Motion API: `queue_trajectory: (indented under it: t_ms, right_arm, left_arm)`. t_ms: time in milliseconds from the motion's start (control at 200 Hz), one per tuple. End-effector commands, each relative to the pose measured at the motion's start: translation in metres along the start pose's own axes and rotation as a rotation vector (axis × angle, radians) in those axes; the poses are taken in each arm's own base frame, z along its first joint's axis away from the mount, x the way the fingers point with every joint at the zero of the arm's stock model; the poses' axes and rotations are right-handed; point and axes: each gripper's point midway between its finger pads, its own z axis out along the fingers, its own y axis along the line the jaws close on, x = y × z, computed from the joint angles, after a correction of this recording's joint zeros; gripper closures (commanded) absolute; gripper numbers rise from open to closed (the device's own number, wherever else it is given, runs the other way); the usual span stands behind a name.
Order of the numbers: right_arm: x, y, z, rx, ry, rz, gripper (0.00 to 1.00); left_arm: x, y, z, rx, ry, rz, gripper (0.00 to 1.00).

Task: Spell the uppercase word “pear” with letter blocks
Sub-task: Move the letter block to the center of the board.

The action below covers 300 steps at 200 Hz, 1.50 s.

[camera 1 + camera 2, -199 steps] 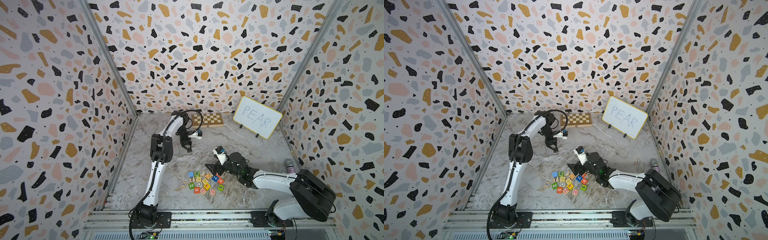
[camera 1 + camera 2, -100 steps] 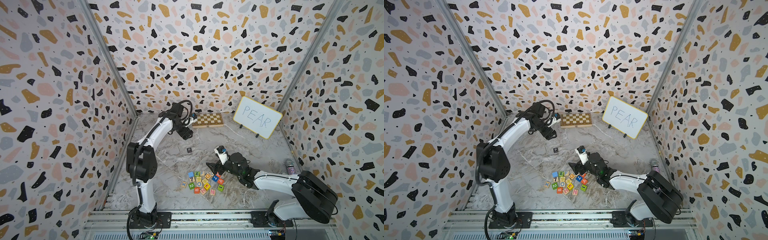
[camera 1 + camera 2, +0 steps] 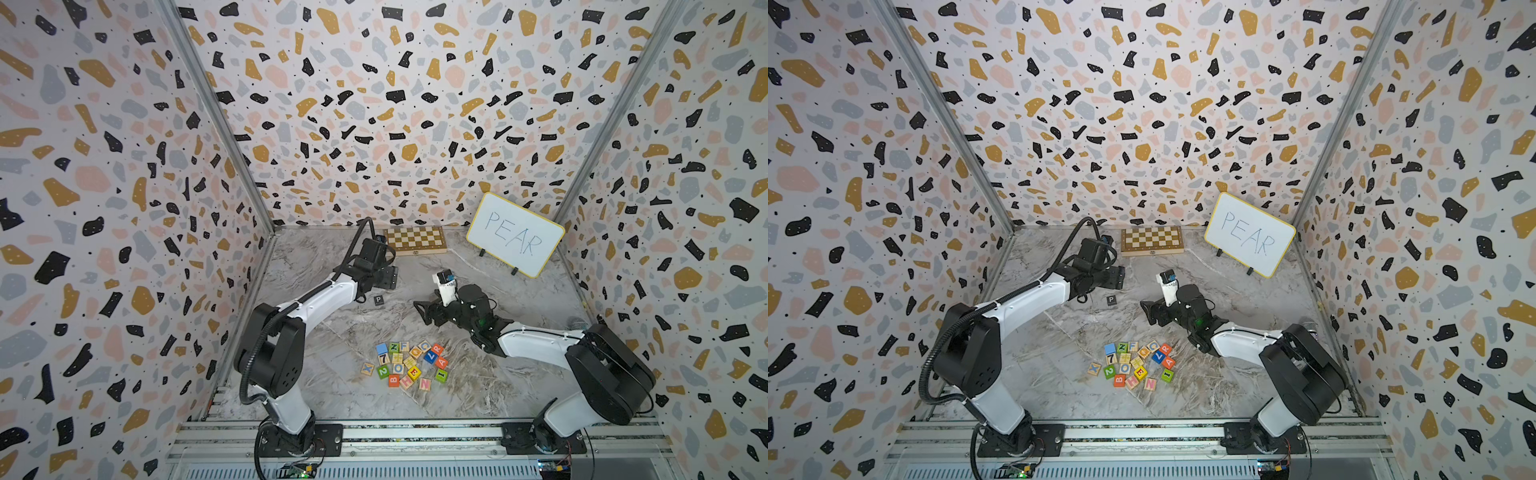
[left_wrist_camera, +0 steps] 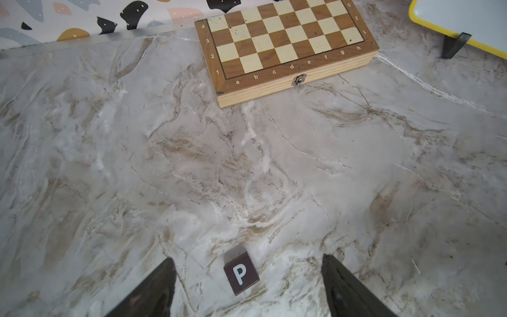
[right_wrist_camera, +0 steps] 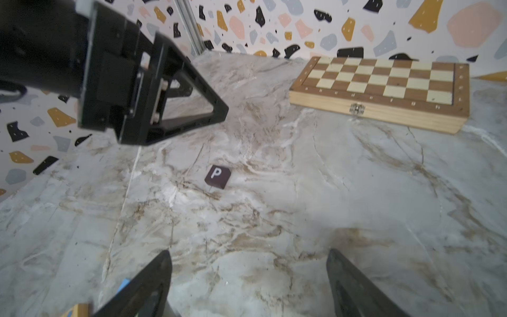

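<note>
Block P (image 3: 378, 300) is set alone before chessboard (image 3: 415, 240); left gripper (image 3: 386, 277) and right gripper (image 3: 422, 313) are held spread, empty.

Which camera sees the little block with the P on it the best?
The left wrist view. There the P block looks biggest and sharp, its white letter easy to read. The right wrist view shows the block smaller and farther off. In both top views the block is just a tiny dark square.
</note>
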Motion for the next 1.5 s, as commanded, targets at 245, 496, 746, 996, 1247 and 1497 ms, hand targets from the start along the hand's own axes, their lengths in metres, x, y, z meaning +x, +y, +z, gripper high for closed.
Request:
queue_trajectory:
  t_ms: [245,496,746,996,1247,1497]
  right_arm:
    - [-0.002,0.009,-0.010,-0.037,-0.039,-0.059,0.11]
    - [0.000,0.012,-0.008,-0.044,-0.032,-0.055,0.11]
    - [-0.001,0.015,-0.008,-0.046,-0.035,-0.062,0.11]
    - [-0.004,0.023,-0.012,-0.062,-0.049,-0.080,0.11]
    - [-0.006,0.024,-0.014,-0.057,-0.054,-0.092,0.11]
    - [-0.004,0.023,-0.012,-0.055,-0.048,-0.090,0.11]
  left_arm:
    - [0.045,0.011,0.032,-0.118,0.117,-0.039,0.01]
    - [0.068,0.012,0.040,-0.138,0.183,-0.048,0.06]
    - [0.074,0.013,0.049,-0.150,0.190,-0.067,0.35]
    - [0.081,0.010,0.062,-0.145,0.214,-0.081,0.31]
    - [0.080,0.008,0.067,-0.133,0.200,-0.077,0.40]
    - [0.081,0.004,0.075,-0.117,0.219,-0.056,0.47]
